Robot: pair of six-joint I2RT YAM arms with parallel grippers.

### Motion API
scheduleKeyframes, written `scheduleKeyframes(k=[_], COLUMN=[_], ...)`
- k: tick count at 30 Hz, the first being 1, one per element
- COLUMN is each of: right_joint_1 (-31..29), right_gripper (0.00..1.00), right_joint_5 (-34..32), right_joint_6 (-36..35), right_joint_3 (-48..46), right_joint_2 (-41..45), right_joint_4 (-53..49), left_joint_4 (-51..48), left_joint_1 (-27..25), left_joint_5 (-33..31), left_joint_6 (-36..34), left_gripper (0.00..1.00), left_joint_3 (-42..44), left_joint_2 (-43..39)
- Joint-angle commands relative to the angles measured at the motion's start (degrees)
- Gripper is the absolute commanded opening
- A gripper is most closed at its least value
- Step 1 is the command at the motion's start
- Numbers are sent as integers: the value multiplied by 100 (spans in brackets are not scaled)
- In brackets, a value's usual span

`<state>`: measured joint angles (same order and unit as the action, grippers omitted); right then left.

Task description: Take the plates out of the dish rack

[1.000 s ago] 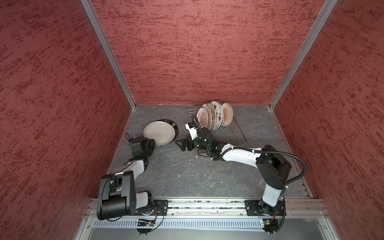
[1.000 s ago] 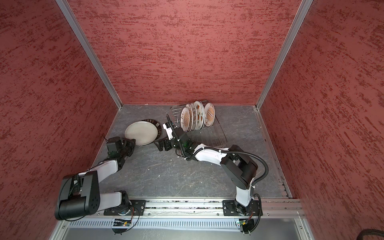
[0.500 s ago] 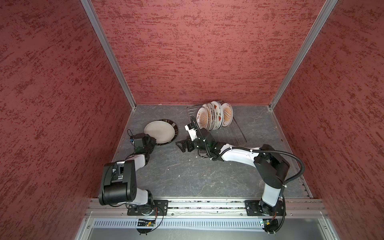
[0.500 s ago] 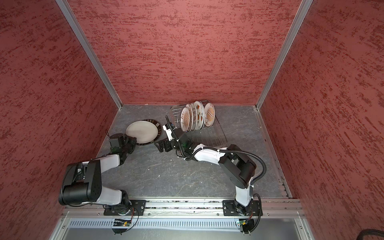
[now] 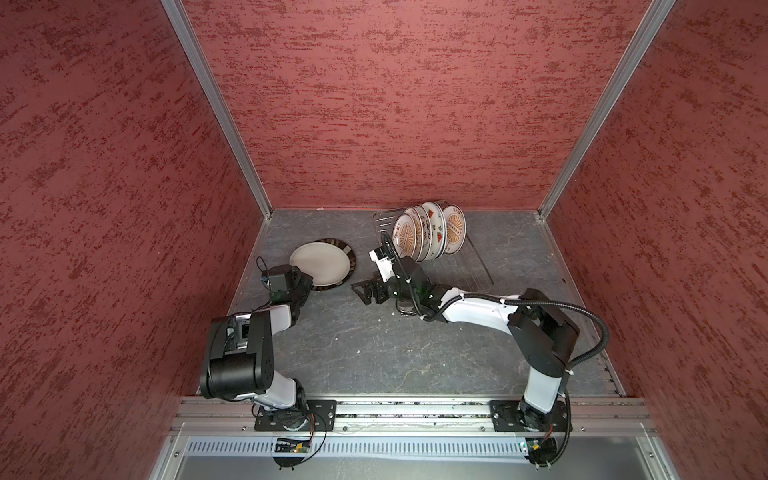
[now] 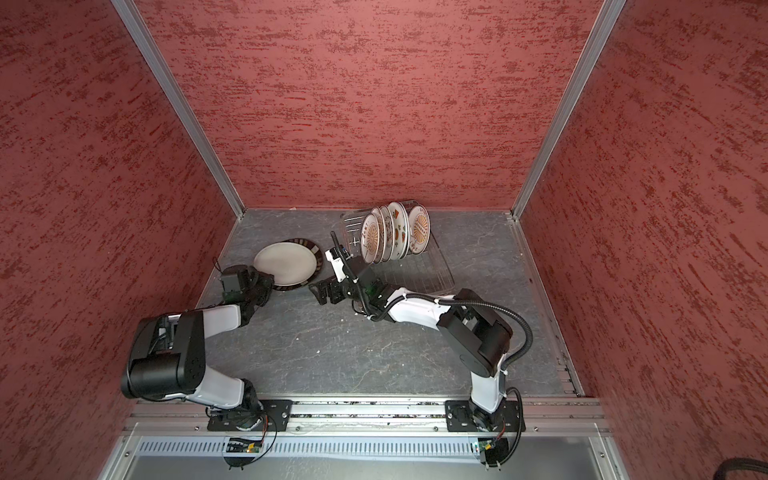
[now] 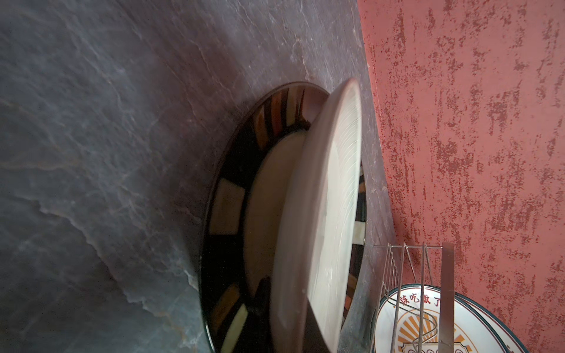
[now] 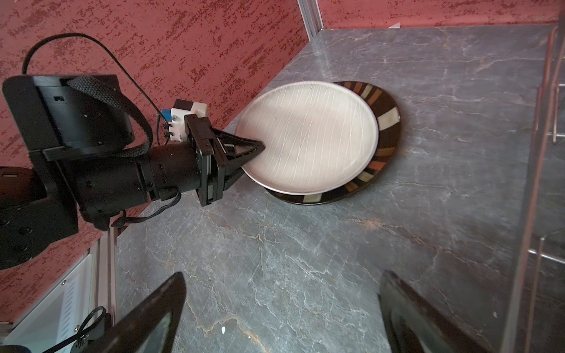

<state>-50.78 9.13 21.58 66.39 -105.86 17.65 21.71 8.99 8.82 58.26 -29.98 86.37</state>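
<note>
The white plate rests tilted on a striped plate at the worktop's back left, its near rim clamped in the left gripper. Patterned plates stand in the dish rack nearby. Between the two, the right gripper hovers with jaws spread wide, holding nothing.

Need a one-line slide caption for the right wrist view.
Left gripper shut on the rim of the white plate, which overlaps the striped plate; right gripper open in foreground.
</note>
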Motion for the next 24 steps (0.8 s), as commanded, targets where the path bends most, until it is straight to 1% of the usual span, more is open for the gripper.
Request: scheduleKeyframes(k=[1,4,9,13,18,21,22,24], right_joint_1=[-19,-19,-19,-19,-20,-26,-24,-28], right_gripper=[99,99,99,99,99,99,99,99], right_joint_5=[-29,-30,-39,-187,-109,-51,-51,-57], right_joint_6=[-93,-84,-84,-84,-78,-67,-67,-67], right_joint_3=[85,109,111,150,206,275,294,305], right_joint_2=[-16,-57,-75,-110,-172,-239,-250,-262], right_joint_4=[35,20,-22,-112,-139,-172,-190,-218], left_joint_4=[781,720,689,622,615,615,467,346], left_joint_1=[6,-3,-5,31,32,39,35,31], left_joint_5=[88,94,83,175,57,-17,-50,-123], left_joint_6=[-30,-71,-85,-170,-193,-192,-205,-231], left_gripper=[12,19,24,29,37,39,39,42], left_joint_3=[-166,-185,-201,-302,-285,-278,-288,-316], left_joint_2=[-10,35,188,306,336,346,346,339])
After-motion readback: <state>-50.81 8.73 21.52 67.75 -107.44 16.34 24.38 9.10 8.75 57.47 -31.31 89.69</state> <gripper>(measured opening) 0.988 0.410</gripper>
